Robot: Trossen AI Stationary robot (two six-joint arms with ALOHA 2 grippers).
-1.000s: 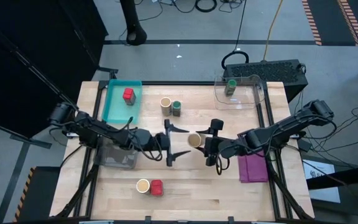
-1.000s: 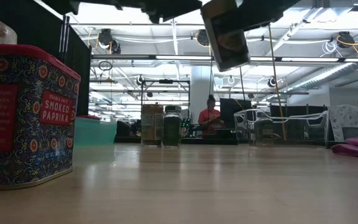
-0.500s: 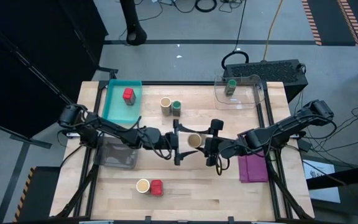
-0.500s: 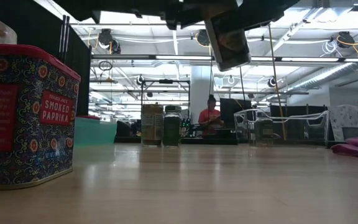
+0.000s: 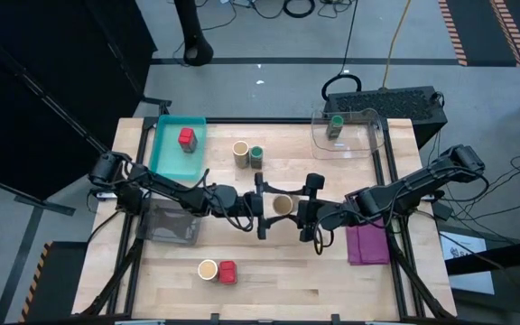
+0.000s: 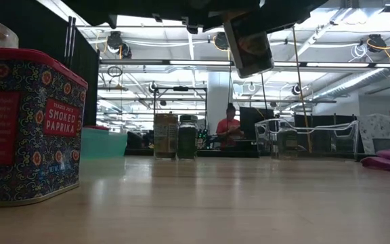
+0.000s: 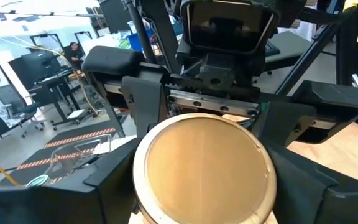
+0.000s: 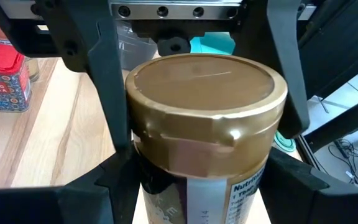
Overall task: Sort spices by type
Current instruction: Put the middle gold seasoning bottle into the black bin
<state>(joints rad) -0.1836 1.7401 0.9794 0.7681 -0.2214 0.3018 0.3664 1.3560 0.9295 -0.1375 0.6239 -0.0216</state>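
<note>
A tan jar with a cream top hangs above the table's middle, shut in my right gripper; the low view shows the jar high and tilted. My left gripper has just closed, its fingers gripping the jar's top. A red jar stands in the teal tray. A tan jar and a green-lidded jar stand at the far middle. Another green-lidded jar is in a clear bin. A tan jar and a red jar stand near the near edge. My right gripper pinches the tan jar's body below its lid between its two fingers, which come level from the table's right and lie across the jar. The jar is lifted clear of the table, roughly upright and tilted a little.
A purple cloth lies under the right arm. A clear box sits below the left arm. The clear bin stands at the far right. In the low view the paprika tin is close by the camera. A person sits far off in the room.
My left gripper has moved toward the table's right, up to the jar held by my right gripper, and its fingers have now closed on the jar. The right arm and the jar have kept still.
</note>
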